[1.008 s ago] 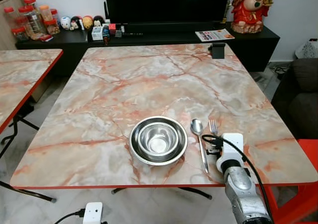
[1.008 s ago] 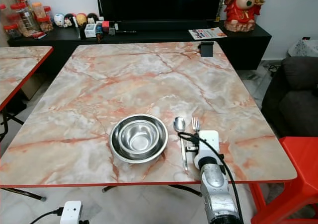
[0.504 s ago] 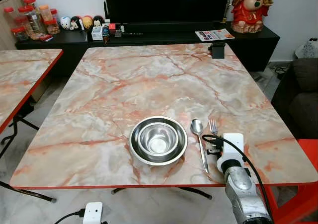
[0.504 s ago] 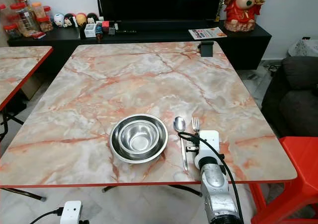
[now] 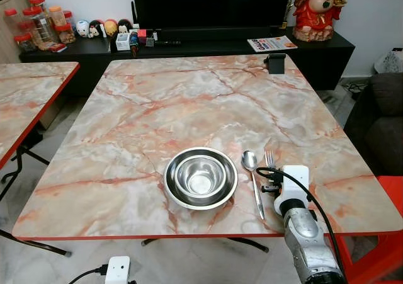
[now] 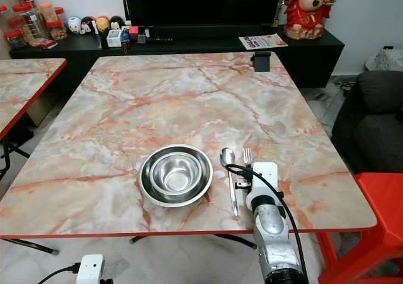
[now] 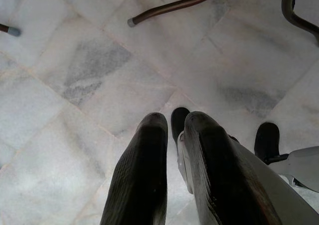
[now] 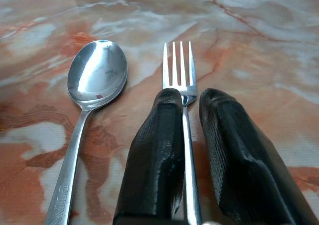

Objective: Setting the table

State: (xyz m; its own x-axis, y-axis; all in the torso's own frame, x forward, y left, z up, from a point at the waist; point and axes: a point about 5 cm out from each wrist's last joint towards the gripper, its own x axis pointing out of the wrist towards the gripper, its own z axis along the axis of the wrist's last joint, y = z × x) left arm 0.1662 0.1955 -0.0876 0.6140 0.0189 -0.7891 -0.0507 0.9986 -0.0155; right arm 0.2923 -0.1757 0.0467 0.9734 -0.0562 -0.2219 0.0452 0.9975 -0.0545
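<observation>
Marble-patterned table (image 5: 189,101), red-edged, near edge toward the robot.

Steel bowl (image 5: 200,177): small bowl nested in a wider one, upright, near the table's front edge.

Spoon (image 5: 252,172): just right of the bowl, lying flat, bowl end pointing away from the robot, handle toward the front edge.

Fork (image 8: 180,78): just right of the spoon and parallel to it, apart from it, tines pointing away from the robot, lying on the marble.

Right gripper (image 8: 188,103): low over the table at the fork. Fingers (image 8: 158,155) set narrowly apart, one on each side of the fork's handle, tines showing past the tips. One finger lies against the handle; a thin gap shows on the other side, so the fork seems not firmly clamped, though contact lower down is hidden.

Left gripper (image 7: 172,122): hangs beside the table, pointing at the tiled floor (image 7: 75,75). Fingers nearly closed, a slim gap between them, holding nothing.

Far background: black cabinet (image 5: 189,51) with jars, figurines and a red statue (image 5: 318,10).
</observation>
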